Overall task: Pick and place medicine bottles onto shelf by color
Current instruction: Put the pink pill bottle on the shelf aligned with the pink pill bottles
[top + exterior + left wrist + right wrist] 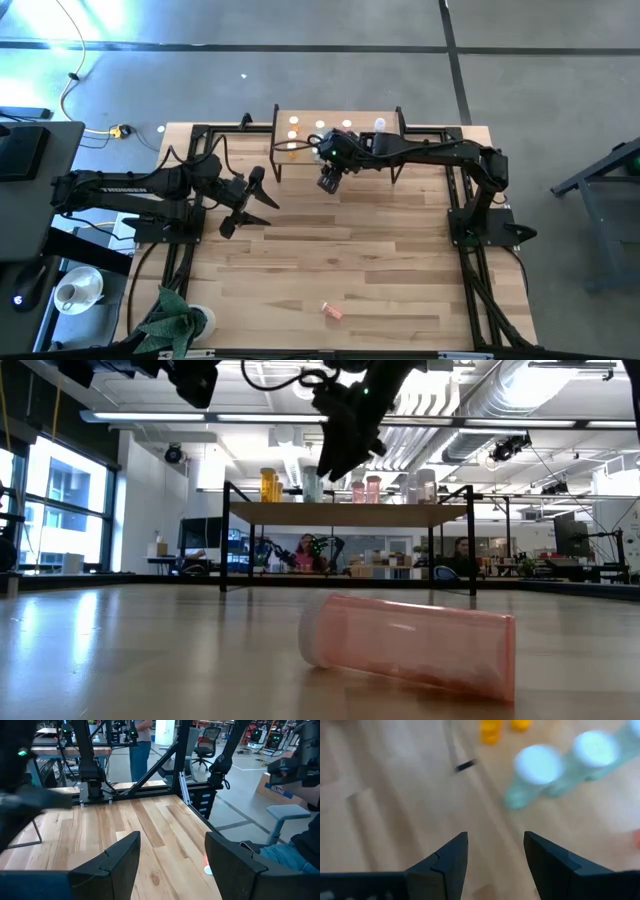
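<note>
The shelf [335, 125] stands at the table's far edge on thin black legs. Orange [268, 484], pale green [312, 484], pink [365, 488] and clear [425, 486] medicine bottles stand upright on it. One pink bottle [332, 311] lies on its side near the table's near edge, also seen in the low view [410, 643]. My right gripper [330, 183] hangs open above the table just in front of the shelf, tilted down, with nothing between its fingers [495, 837]. White-capped pale green bottles [537, 770] and orange bottles [490, 732] show beyond it. My left gripper [250, 205] waits open at the left, well above the table.
Black frame rails [470, 260] run along the table's left and right sides. A green potted plant stands at the near left corner, and a bowl [78, 292] sits beyond the table's left edge. People sit in the room behind the table [303, 550]. Bare wood [340, 240] lies between the shelf and the lying bottle.
</note>
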Controlling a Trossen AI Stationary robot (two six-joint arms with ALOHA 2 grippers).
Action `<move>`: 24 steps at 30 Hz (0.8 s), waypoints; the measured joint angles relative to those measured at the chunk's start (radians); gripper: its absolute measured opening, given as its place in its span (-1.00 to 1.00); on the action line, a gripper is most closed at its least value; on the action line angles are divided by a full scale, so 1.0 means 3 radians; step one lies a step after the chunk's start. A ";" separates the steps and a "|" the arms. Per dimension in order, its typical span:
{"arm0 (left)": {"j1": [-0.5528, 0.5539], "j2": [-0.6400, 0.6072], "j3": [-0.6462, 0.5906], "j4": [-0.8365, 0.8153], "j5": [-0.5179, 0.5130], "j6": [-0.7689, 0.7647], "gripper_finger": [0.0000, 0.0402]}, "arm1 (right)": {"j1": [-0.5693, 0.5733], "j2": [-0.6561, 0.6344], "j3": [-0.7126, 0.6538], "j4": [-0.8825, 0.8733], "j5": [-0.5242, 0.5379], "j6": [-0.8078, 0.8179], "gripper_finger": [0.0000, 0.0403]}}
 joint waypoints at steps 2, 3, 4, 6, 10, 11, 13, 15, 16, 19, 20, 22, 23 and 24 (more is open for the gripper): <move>0.0000 0.0000 0.0000 -0.0009 0.0000 -0.0001 0.05 | 0.0091 0.0000 0.0088 -0.0205 -0.0042 0.0073 -0.09; 0.0000 0.0000 0.0000 -0.0012 0.0000 -0.0001 0.05 | 0.0147 -0.0001 0.0123 -0.0292 -0.0067 0.0107 -0.09; 0.0000 0.0000 0.0000 -0.0012 0.0000 -0.0001 0.05 | 0.0204 -0.0003 0.0152 -0.0370 -0.0114 0.0148 -0.09; 0.0000 0.0000 0.0000 -0.0012 0.0000 0.0000 0.05 | 0.0333 -0.0006 0.0174 -0.0502 -0.0233 0.0228 -0.09; -0.0001 0.0000 0.0000 -0.0012 -0.0001 -0.0001 0.05 | 0.0633 -0.0006 0.0160 -0.0646 -0.0399 0.0424 -0.09; -0.0001 0.0001 0.0000 -0.0012 0.0000 -0.0001 0.05 | 0.0705 -0.0006 0.0148 -0.0663 -0.0405 0.0479 -0.09; -0.0001 0.0000 0.0000 -0.0011 0.0000 -0.0016 0.05 | 0.0858 -0.0005 0.0132 -0.0709 -0.0408 0.0638 -0.09; -0.0001 0.0000 0.0000 -0.0012 0.0000 -0.0025 0.05 | 0.1003 -0.0005 0.0132 -0.0695 -0.0408 0.0826 -0.09; -0.0001 0.0000 0.0000 -0.0012 0.0000 -0.0027 0.05 | 0.1080 -0.0005 0.0133 -0.0695 -0.0408 0.0917 -0.09; 0.0000 0.0000 0.0000 -0.0011 -0.0001 -0.0027 0.05 | 0.1307 -0.0005 0.0132 -0.0698 -0.0391 0.1245 -0.09; 0.0000 0.0001 0.0000 -0.0011 -0.0001 -0.0027 0.05 | 0.1385 -0.0005 0.0132 -0.0697 -0.0370 0.1368 -0.09; -0.0001 0.0000 0.0000 -0.0011 -0.0001 -0.0027 0.05 | 0.1539 0.0008 0.0132 -0.0696 -0.0292 0.1599 -0.09; -0.0001 0.0000 0.0000 -0.0011 -0.0001 -0.0027 0.05 | 0.1614 0.0014 0.0132 -0.0700 -0.0273 0.1686 -0.09; 0.0000 0.0000 0.0000 -0.0011 -0.0001 -0.0027 0.05 | 0.1686 0.0019 0.0132 -0.0698 -0.0254 0.1759 -0.09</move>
